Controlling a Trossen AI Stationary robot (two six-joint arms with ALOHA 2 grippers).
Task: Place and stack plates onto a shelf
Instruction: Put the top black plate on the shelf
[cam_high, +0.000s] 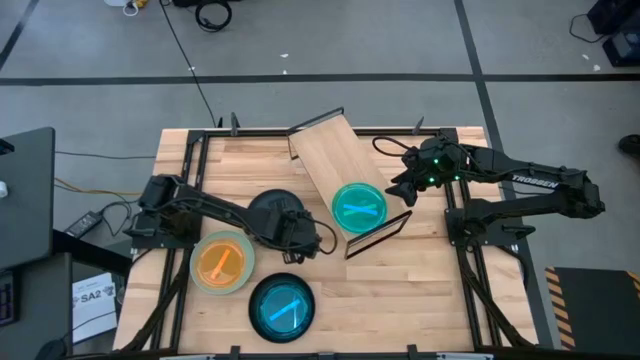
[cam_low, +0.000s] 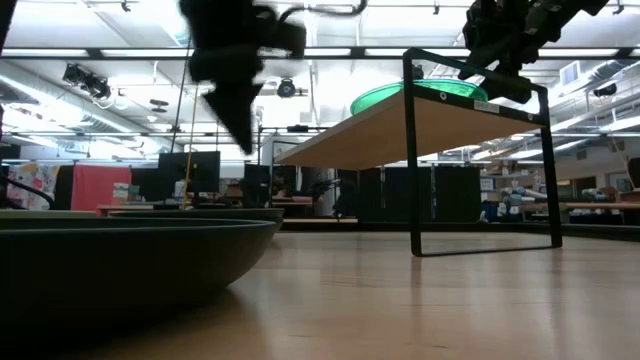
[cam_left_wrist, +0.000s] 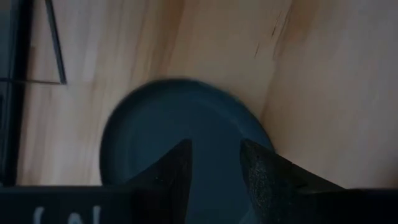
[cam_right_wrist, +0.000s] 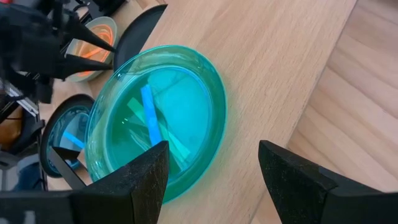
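My left gripper (cam_left_wrist: 214, 165) hangs part-open over the dark plate (cam_high: 272, 208) on the table beside the shelf (cam_high: 340, 165); I judge it stiff, light and slick (take the rim), right gripper (cam_right_wrist: 211, 168) spread empty.

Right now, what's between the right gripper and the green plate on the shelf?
Nothing. In the right wrist view, only bare shelf board separates the open right gripper from the green plate; the high view agrees.
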